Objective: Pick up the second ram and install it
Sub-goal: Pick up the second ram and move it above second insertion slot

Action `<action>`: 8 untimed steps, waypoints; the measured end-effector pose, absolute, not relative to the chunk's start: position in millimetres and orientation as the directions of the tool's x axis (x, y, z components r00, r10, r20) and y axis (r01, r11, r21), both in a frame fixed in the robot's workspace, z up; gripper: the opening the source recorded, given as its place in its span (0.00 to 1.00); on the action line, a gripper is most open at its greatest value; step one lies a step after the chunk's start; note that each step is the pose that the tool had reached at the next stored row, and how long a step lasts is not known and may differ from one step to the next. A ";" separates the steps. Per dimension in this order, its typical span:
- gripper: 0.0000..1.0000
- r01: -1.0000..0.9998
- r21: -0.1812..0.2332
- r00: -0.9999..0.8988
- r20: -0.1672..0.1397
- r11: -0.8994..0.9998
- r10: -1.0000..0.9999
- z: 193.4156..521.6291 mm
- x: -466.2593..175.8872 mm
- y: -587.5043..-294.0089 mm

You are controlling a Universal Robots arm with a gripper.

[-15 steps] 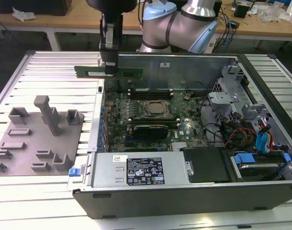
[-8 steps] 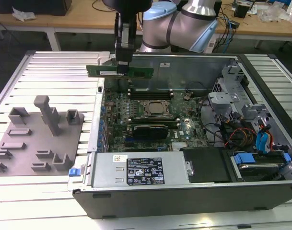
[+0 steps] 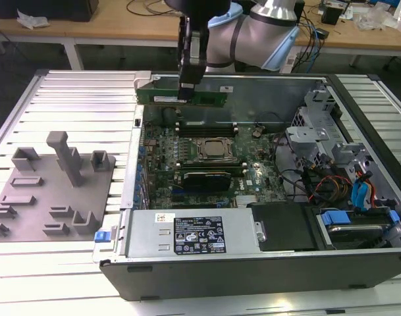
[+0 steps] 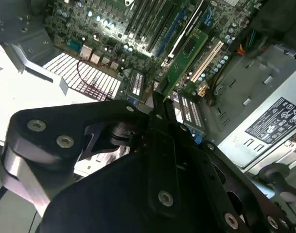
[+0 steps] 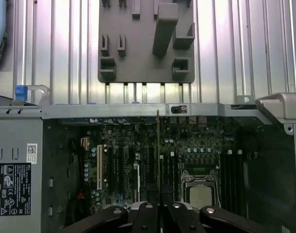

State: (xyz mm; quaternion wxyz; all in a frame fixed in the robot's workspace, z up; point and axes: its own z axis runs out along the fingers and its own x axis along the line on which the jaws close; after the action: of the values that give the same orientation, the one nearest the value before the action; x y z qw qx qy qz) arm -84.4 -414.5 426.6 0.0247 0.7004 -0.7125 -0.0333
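As things stand, claw: clamped on the ram stick, pinching its top edge at about the middle.
Where the stick is: hanging in the air over the far side of the open case, upper middle of the exterior view, clear of the board.
Long axis: runs left-right across the exterior view and looks about level. In the first wrist view it's edge-on, just a thin line coming up out of the claw.
Line-up: the memory slots just above the processor socket in the frame run the same way as the stick (parallel, which is the bit that matters). They sit lower and nearer the camera than it does.
Holder tray: grey, lower left of the frame, well apart from the claw.
Writing: a black-and-white sticker on the power supply, bottom middle. It has print on it, but I'm not copying it out.
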 end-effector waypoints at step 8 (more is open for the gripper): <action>0.13 -0.996 0.083 -0.017 -0.011 0.016 -1.000 426.5 -62.3 -412.9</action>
State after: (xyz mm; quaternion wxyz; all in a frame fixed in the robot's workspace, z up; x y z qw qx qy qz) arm -62.3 -412.9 426.5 0.0251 0.7005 -0.7124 -0.0337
